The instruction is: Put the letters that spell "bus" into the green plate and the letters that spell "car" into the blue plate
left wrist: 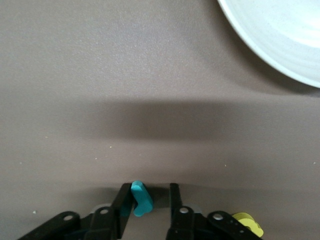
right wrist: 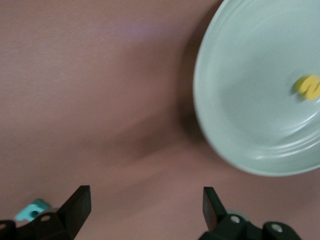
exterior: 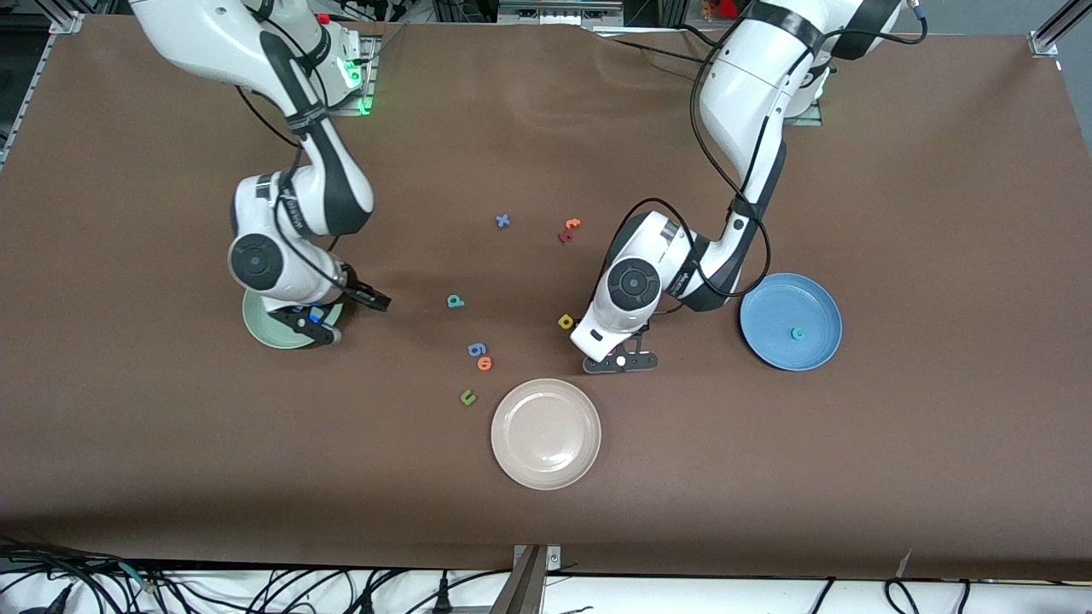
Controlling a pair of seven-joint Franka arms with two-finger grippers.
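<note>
The left gripper (exterior: 621, 362) sits low at the table, between the cream-white plate (exterior: 546, 434) and the blue plate (exterior: 791, 321). In the left wrist view a small teal letter (left wrist: 140, 198) stands between its fingers (left wrist: 121, 200), which lie close on either side of it; whether they are pressing it yet cannot be told, nor which letter it is. A yellow letter (left wrist: 248, 223) lies just beside that gripper, the same piece seen by the left arm's wrist in the front view (exterior: 566, 321).

The right gripper (exterior: 341, 314) hangs with its jaws spread wide and empty, at the edge of the green plate (exterior: 271, 328) toward the table's middle.

These foam letters look featherlight, soft and slightly springy. They should not slip much, but they are thin and flat, so a pinch across the edges of a stroke suits them best, with light force.

The front view shows one teal letter (exterior: 798, 333) already in the blue plate and a teal piece (exterior: 455, 301) loose on the cloth near the blue g (exterior: 477, 349) and the orange o (exterior: 485, 363). Only the right wrist view reveals the yellow s (right wrist: 309, 86) lying in the green plate, which the right arm hides from the front camera. Only the left wrist view shows the teal letter between the fingers.
</note>
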